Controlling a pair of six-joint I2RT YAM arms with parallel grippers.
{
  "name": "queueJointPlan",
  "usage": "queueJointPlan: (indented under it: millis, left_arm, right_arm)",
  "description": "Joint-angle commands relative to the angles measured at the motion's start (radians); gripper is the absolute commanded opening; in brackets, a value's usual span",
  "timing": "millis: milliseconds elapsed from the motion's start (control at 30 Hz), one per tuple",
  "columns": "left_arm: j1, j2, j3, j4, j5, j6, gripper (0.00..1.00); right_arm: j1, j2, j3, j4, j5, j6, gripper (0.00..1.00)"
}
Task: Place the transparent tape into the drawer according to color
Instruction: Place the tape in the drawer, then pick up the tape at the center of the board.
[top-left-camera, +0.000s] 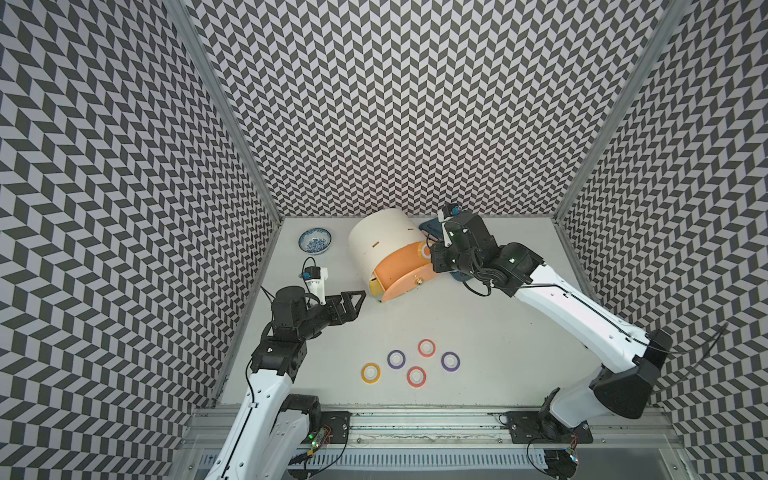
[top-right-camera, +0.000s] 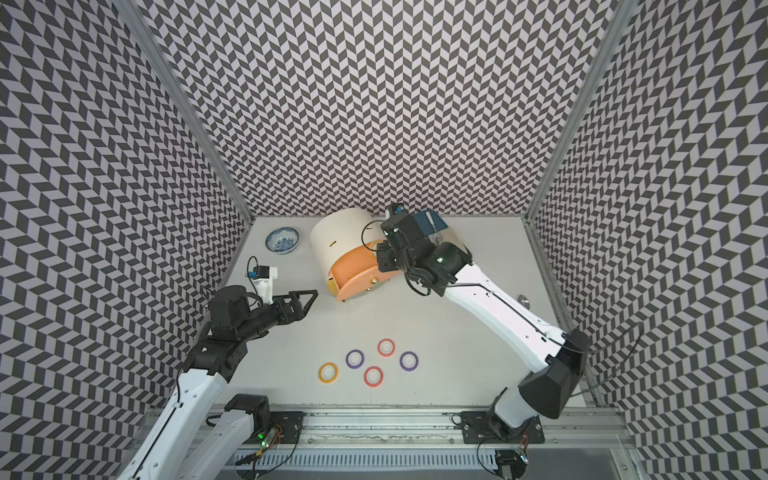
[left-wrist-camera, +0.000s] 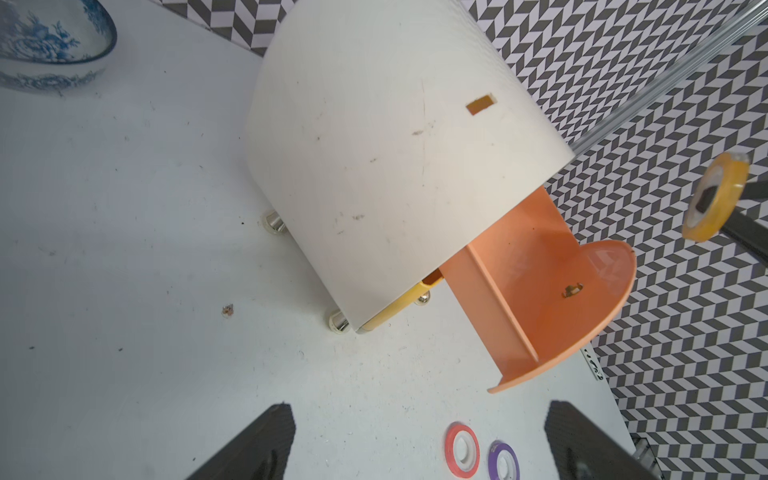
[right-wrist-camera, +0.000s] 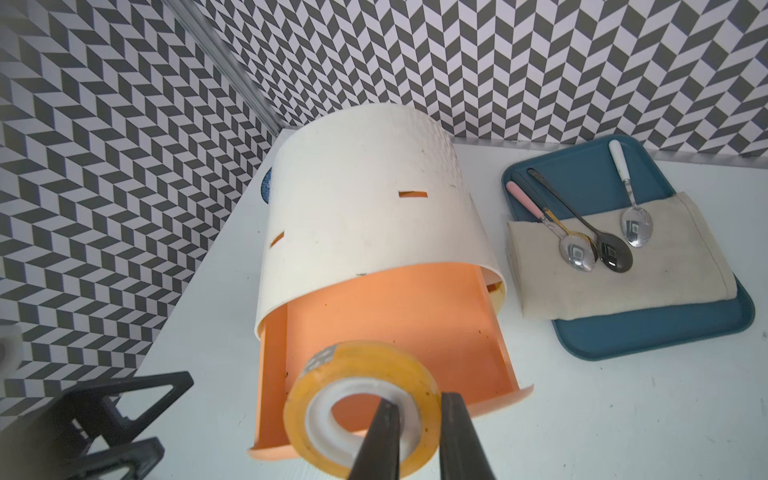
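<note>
Table (top-right-camera: 457, 357): white cabinet (top-right-camera: 336, 232) at 12 o'clock, its orange drawer (top-right-camera: 353, 272) pulled out toward 5 o'clock. Bowl (top-right-camera: 282, 240) at 11 o'clock.

Five tape rings lie flat and apart at 6 o'clock:
- yellow ring (top-right-camera: 328, 372)
- purple ring (top-right-camera: 355, 358)
- red ring (top-right-camera: 373, 376)
- second red ring (top-right-camera: 386, 347)
- second purple ring (top-right-camera: 409, 360)

Left gripper (top-right-camera: 311, 297) at 9 o'clock, jaws wide, holding nothing.

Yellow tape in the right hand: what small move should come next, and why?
Probably ease it down: the right hand pinches the yellow tape by its rim above the open orange drawer, whose floor looks bare.
</note>
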Motion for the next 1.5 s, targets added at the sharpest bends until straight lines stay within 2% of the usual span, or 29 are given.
queueJointPlan:
  millis: [0, 300, 333, 500, 567, 800, 900, 1000, 1033, 1167, 1267, 1467]
  left_arm:
    - [-0.044, -0.009, 0.013, -0.076, -0.092, -0.063, 1.00]
    - [-0.119, -0.012, 0.008, -0.129, -0.185, -0.134, 1.00]
    - [-0.128, -0.012, 0.008, -0.132, -0.194, -0.138, 1.00]
    - [-0.147, -0.013, 0.004, -0.144, -0.210, -0.157, 1.00]
    - [-0.156, -0.014, 0.001, -0.148, -0.216, -0.166, 1.00]
    - [-0.204, 0.005, 0.005, -0.187, -0.254, -0.193, 1.00]
    - [-0.244, 0.008, 0.006, -0.212, -0.275, -0.212, 1.00]
    - [-0.306, 0.001, -0.005, -0.244, -0.304, -0.248, 1.00]
    - [-0.333, -0.004, -0.013, -0.254, -0.317, -0.267, 1.00]
    - [-0.454, -0.020, -0.048, -0.293, -0.366, -0.352, 1.00]
    - [-0.581, -0.003, -0.048, -0.340, -0.437, -0.419, 1.00]
    - [-0.850, 0.109, -0.039, -0.416, -0.575, -0.540, 1.00]
  right_arm:
    - [-0.006, 0.038, 0.026, 0.065, -0.020, -0.034, 0.00]
    - [-0.006, 0.074, 0.026, 0.067, -0.040, -0.062, 0.00]
    - [-0.007, 0.076, 0.026, 0.065, -0.040, -0.068, 0.03]
    - [-0.007, 0.077, 0.033, 0.065, -0.049, -0.082, 0.38]
    - [-0.006, 0.079, 0.038, 0.063, -0.050, -0.085, 0.46]
    - [-0.007, 0.048, 0.034, 0.064, -0.038, -0.084, 0.63]
    - [-0.008, 0.020, 0.025, 0.056, -0.041, -0.090, 0.78]
    - [-0.010, -0.014, -0.004, 0.045, -0.059, -0.093, 0.98]
    - [-0.010, -0.029, -0.022, 0.045, -0.068, -0.093, 1.00]
    - [-0.014, -0.091, -0.101, 0.046, -0.103, -0.087, 1.00]
    - [-0.014, -0.141, -0.169, 0.048, -0.110, -0.082, 1.00]
    - [-0.016, -0.225, -0.261, 0.048, -0.133, -0.081, 1.00]
